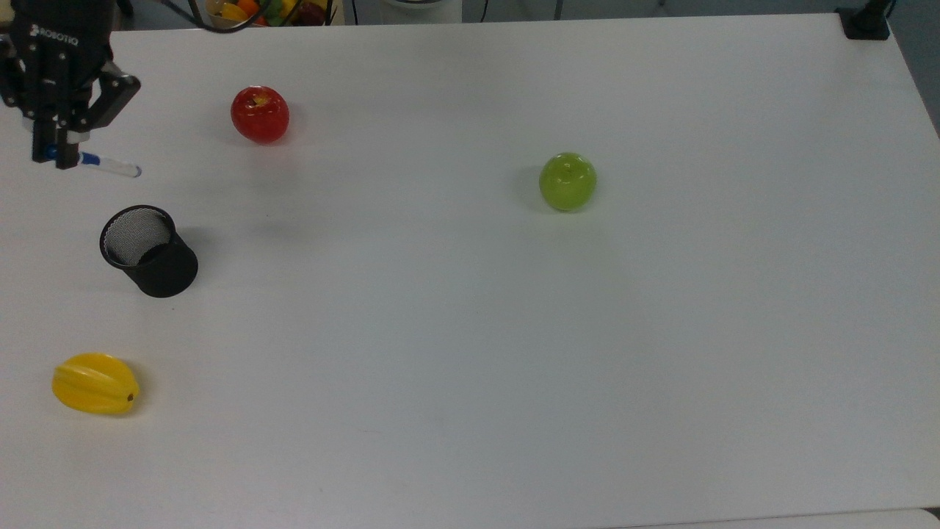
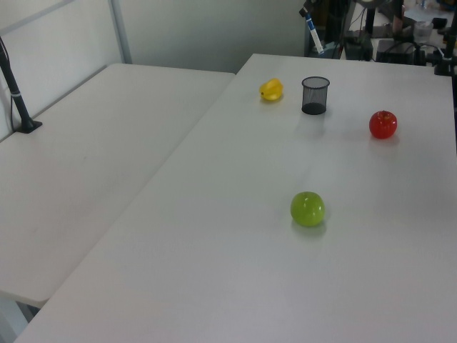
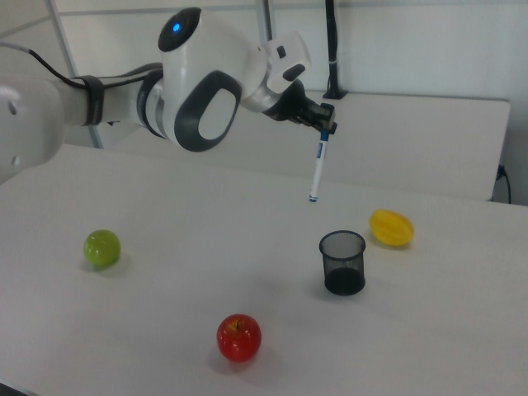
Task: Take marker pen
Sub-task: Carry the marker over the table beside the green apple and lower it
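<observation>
Nearest in the right view lie a red apple and a black mesh pen cup on the white worktop. Above and beyond the cup hangs the marker pen, clear of the rim, nearly upright. It looks light, stiff and smooth-barrelled, so it could swivel; the capped top end is the sensible hold. The pincer is clamped on that top end, and the arm reaches in from the right view's left, held high.
</observation>
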